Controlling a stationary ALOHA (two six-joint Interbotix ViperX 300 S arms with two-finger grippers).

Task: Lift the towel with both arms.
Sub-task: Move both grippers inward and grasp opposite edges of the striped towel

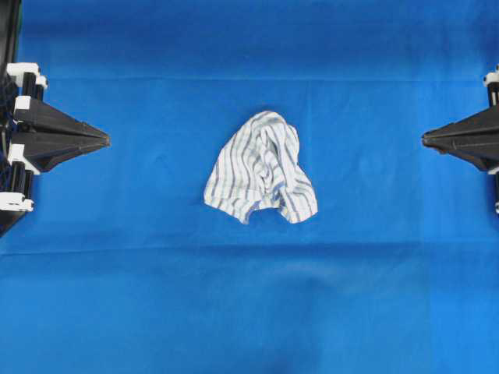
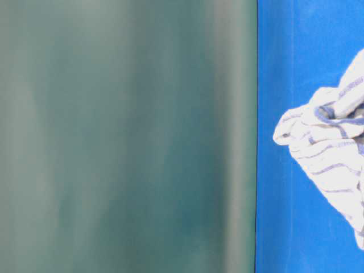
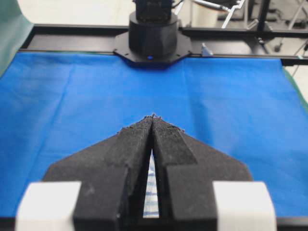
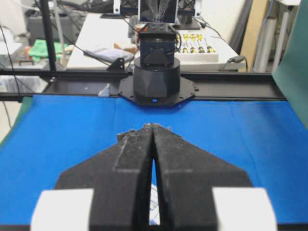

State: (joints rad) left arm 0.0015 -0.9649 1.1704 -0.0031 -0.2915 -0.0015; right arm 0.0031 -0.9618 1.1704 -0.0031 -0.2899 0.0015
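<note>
The towel, white with thin blue and grey stripes, lies crumpled in a heap at the middle of the blue table cloth. It also shows at the right of the table-level view. My left gripper is shut and empty at the left edge, well apart from the towel. My right gripper is shut and empty at the right edge, equally far from it. In each wrist view the black fingers meet at the tips, and a sliver of towel shows through the slit between them.
The opposite arm's black base stands at the far table edge in the left wrist view, and likewise in the right wrist view. A blurred green-grey panel fills the left of the table-level view.
</note>
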